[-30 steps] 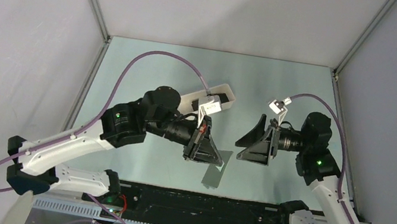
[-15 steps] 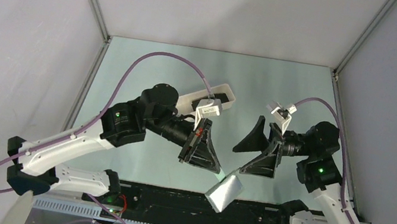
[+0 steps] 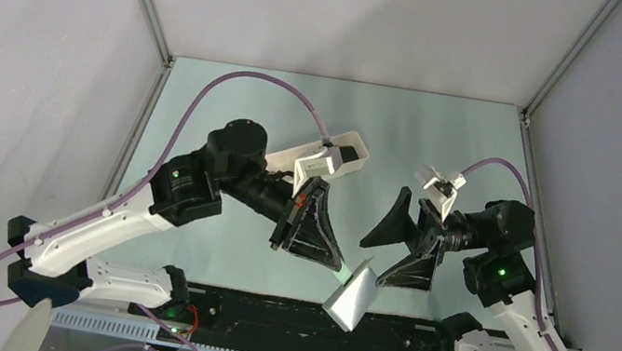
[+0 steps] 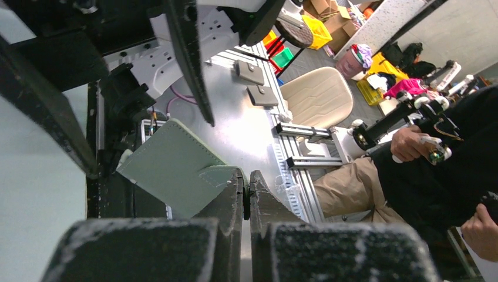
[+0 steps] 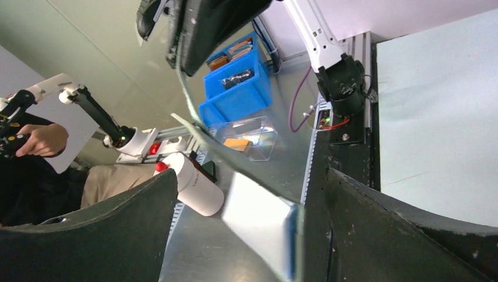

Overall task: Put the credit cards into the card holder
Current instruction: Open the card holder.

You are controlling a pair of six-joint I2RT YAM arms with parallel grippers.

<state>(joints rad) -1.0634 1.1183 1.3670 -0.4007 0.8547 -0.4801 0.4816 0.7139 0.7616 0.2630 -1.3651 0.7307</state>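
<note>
The card holder [image 3: 352, 297], grey-green and flat, hangs tilted in the air over the table's near edge. My left gripper [image 3: 338, 267] is shut on its snap tab [image 4: 220, 175], with the holder's body [image 4: 170, 170] spreading left of the jaws. My right gripper [image 3: 372, 261] stands open around the holder's other end. In the right wrist view the pale flap [image 5: 258, 220] with its blue-grey edge lies close to the right finger [image 5: 399, 223]. A dark credit card [image 3: 341, 153] shows in the white tray [image 3: 357, 143], partly hidden by the left wrist.
A black rail [image 3: 266, 315] runs along the table's near edge, under the card holder. Grey enclosure walls [image 3: 44, 48] stand on three sides. Purple cables [image 3: 237, 84] arc above both arms. Beyond the table are a blue bin [image 5: 235, 88] and a white cylinder [image 5: 191, 185].
The left gripper has lifted the card holder a little higher. The right gripper has come up and closer, its open jaws now around the holder.
</note>
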